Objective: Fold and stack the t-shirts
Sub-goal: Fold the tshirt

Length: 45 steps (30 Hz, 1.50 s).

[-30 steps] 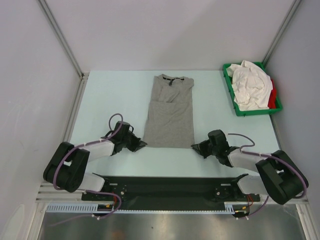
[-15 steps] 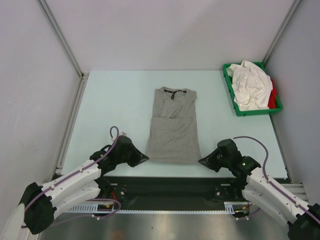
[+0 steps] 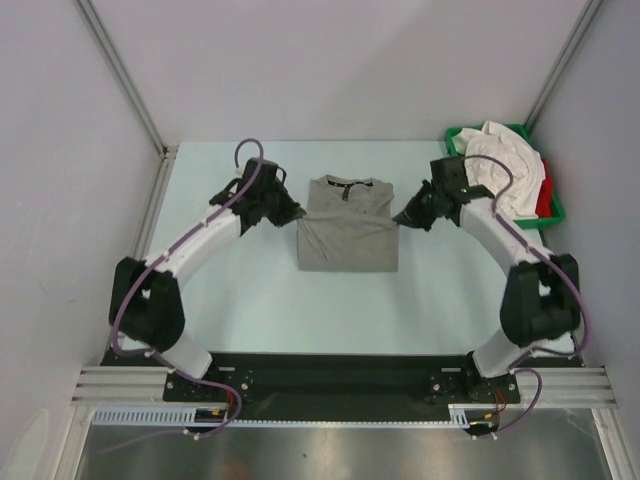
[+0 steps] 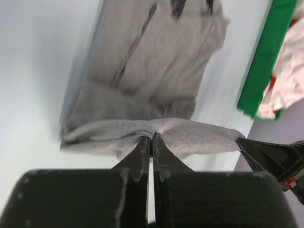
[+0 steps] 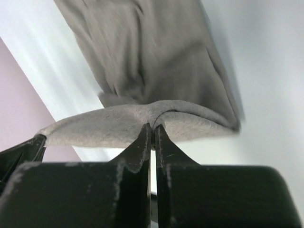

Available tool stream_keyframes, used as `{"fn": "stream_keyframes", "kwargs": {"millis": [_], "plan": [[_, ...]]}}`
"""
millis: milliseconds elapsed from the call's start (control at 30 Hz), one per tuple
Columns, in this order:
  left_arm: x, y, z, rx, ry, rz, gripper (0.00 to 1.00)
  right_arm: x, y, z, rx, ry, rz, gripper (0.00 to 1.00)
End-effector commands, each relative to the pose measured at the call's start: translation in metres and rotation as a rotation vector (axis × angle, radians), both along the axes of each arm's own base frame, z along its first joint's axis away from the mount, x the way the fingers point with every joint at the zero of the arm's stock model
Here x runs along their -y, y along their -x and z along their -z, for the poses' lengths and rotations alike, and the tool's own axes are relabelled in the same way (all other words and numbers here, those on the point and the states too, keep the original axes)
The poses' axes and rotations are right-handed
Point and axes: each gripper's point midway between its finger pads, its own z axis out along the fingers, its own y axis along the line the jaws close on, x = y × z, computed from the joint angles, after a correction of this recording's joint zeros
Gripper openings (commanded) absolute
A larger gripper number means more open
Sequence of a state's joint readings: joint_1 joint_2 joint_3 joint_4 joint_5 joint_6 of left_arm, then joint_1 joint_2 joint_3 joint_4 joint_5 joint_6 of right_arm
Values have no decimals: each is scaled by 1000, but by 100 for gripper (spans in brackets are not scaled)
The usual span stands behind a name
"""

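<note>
A heather grey t-shirt (image 3: 347,238) lies at the table's far middle, doubled over so that its lower hem is raised near the collar. My left gripper (image 3: 298,215) is shut on the hem's left corner and my right gripper (image 3: 400,218) on its right corner. In the left wrist view the closed left gripper (image 4: 152,137) pinches a ridge of the grey t-shirt (image 4: 142,61). In the right wrist view the right gripper (image 5: 153,127) pinches the grey t-shirt (image 5: 142,57) the same way. White t-shirts (image 3: 500,172) and a red one (image 3: 543,196) are heaped in the tray.
The green plastic tray (image 3: 512,226) stands at the far right corner, close behind the right arm; its rim (image 4: 268,57) also shows in the left wrist view. Grey walls and metal frame posts enclose the table on three sides.
Both arms have swung from the table's near edge toward the far side, carrying the grey shirt's hem over its body, so the shirt is now about half as long.
</note>
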<state>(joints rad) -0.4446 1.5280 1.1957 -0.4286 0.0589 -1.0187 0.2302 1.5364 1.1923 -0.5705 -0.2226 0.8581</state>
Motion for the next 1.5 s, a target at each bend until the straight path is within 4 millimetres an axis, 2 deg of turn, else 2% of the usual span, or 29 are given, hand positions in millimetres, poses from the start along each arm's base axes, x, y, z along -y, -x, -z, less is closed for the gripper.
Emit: {"fn": "stream_keyframes", "kwargs": {"millis": [0,33,67,133,167,200,233,267,300,333,367,400,467,500,600,733,867,1133,1167,1267,1300,1367,1400,1433,1467], "plan": [[-7,-55,-20,87,-56,45,0,-5,-43,0,33,2,-70,0],[-12,-70,-4,50,-70,35,0,-8,-66,-20,88,-7,-64,0],[-9,-90,-19,92,-63,47,0,-7,-81,-5,60,5,-58,0],[-15,-113,-18,96,-63,38,0,-7,-102,-5,56,5,-53,0],[-10,-130,-13,96,-55,60,0,-8,-123,-3,65,3,-50,0],[-10,-139,-13,98,-46,64,0,-9,-129,-3,60,-2,-55,0],[-9,-153,-22,122,-31,64,0,-9,-136,-3,61,-5,-51,0],[-7,-159,-5,92,-27,73,0,-11,-152,-3,73,-10,-50,0],[-6,-166,-2,89,-17,78,0,-8,-157,0,66,-5,-46,0],[-5,-174,-9,108,-4,78,0,-8,-163,1,67,-3,-45,0],[-2,-177,-7,101,15,90,0,-7,-172,-6,86,-6,-40,0],[1,-182,8,80,19,96,0,-4,-176,6,58,-6,-29,0],[5,-191,6,96,28,112,0,-2,-180,8,56,-13,-17,0],[6,-194,14,88,28,117,0,0,-183,11,56,-16,-9,0],[6,-205,14,106,31,117,0,6,-189,13,64,-1,3,0],[12,-217,34,86,59,131,0,12,-195,26,51,-13,15,0],[17,-225,39,88,87,127,0,20,-205,39,55,-32,24,0],[6,-236,55,82,82,95,1,18,-226,53,63,-113,-6,1],[5,-237,58,76,84,93,2,17,-231,47,79,-117,-8,3],[1,-242,65,68,90,86,12,19,-235,59,58,-132,-6,10],[-2,-244,69,65,86,81,21,18,-238,62,59,-135,-9,18],[-8,-248,61,90,54,90,24,23,-242,62,64,-134,-12,25],[-17,-252,58,103,-2,66,31,26,-249,54,87,-129,-16,32],[-23,-251,41,135,-52,84,34,36,-251,51,102,-107,-22,36],[-28,-252,31,157,-85,82,56,42,-249,50,94,-87,-23,41]]}}
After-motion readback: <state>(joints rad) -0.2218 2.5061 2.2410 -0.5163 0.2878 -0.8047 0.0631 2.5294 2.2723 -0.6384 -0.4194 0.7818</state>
